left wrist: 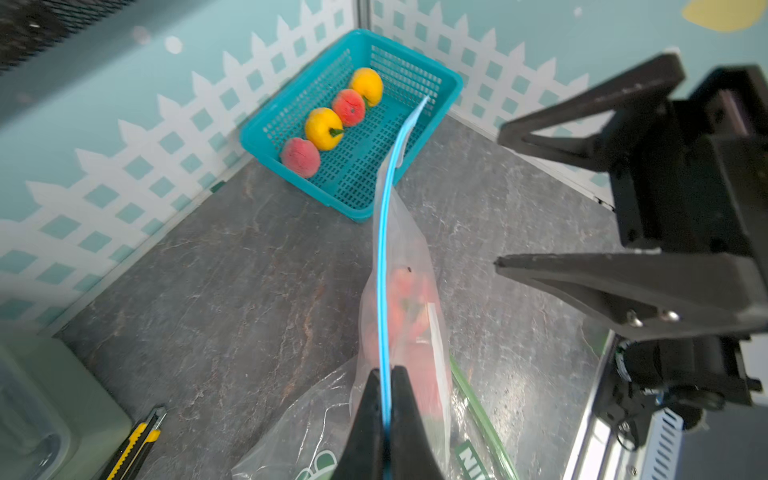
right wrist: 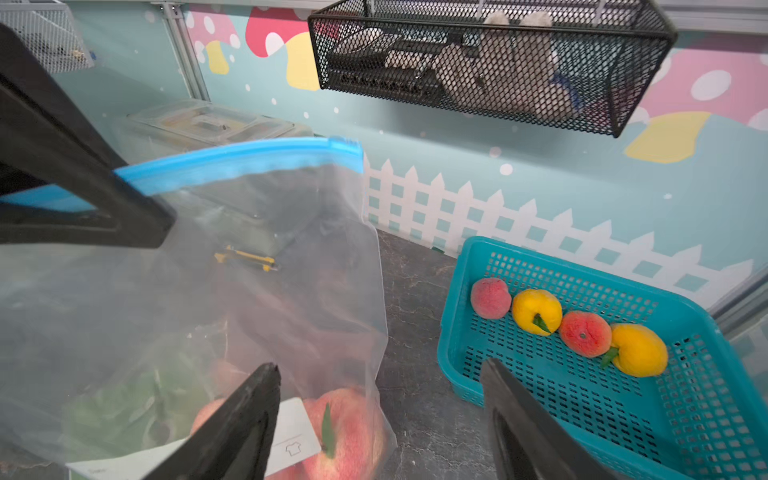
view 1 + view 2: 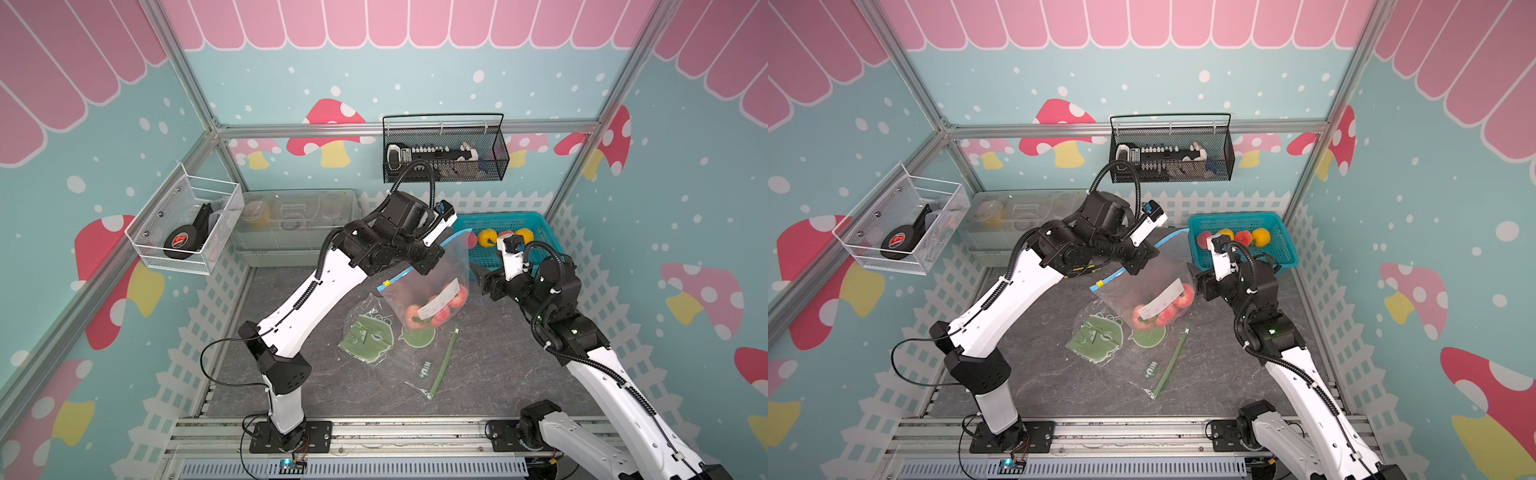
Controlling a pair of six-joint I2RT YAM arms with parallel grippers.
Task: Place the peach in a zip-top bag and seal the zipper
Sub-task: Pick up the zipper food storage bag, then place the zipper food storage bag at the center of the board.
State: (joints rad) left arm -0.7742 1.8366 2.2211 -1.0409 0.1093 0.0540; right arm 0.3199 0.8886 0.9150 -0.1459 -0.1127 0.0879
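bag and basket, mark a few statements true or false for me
1. The left jaws are shut on the blue zipper of the clear bag. True.
2. The right jaws are clamped on the bag. False: they stand open next to it and grip nothing.
3. The teal basket holds four fruits. True: two red, two yellow.
4. The bag is empty. False: peaches lie at its bottom.
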